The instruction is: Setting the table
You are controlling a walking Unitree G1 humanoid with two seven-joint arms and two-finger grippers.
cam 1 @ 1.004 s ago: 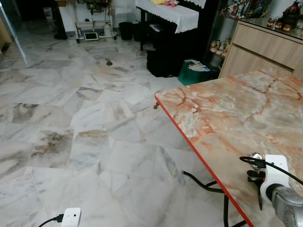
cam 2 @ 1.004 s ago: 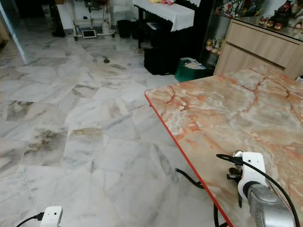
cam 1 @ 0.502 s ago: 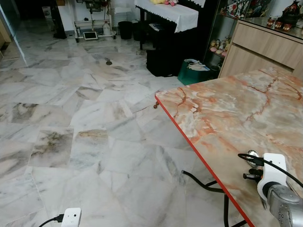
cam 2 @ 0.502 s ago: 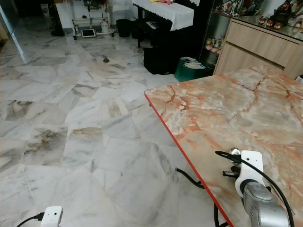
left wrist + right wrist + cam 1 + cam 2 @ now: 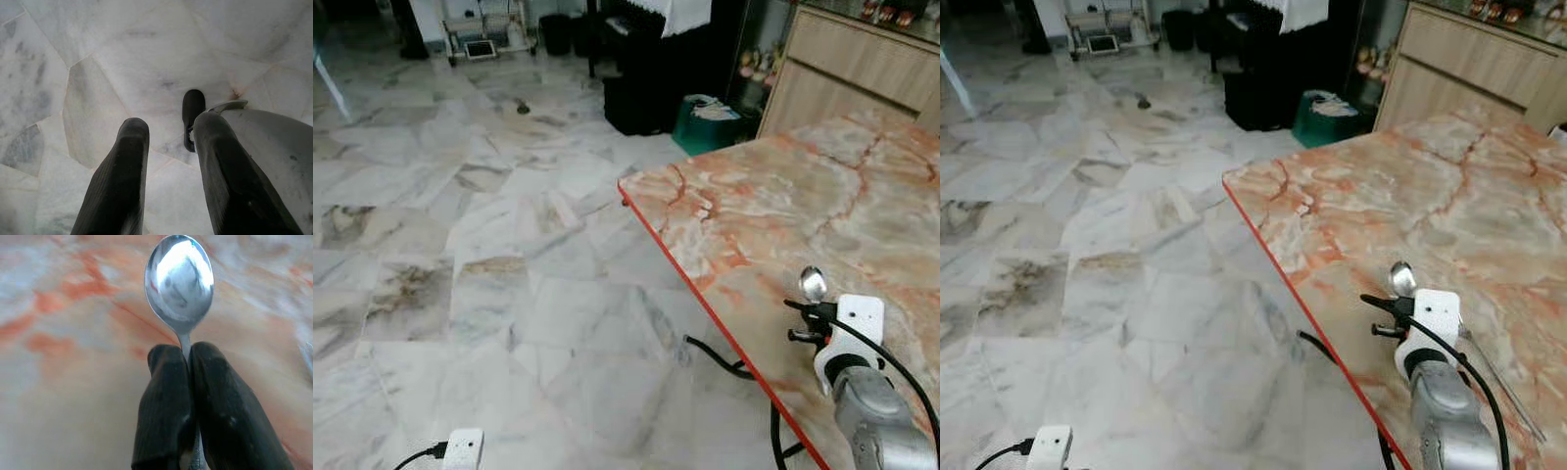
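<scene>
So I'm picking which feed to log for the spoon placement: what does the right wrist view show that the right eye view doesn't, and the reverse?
Right wrist view alone: the right hand clamped on the spoon at its neck, bowl mirror-bright. Right eye view alone: the table's red edge, the marble floor, the wooden cabinet, and a second utensil lying beside the arm. Both share the spoon over the orange marble table.
</scene>
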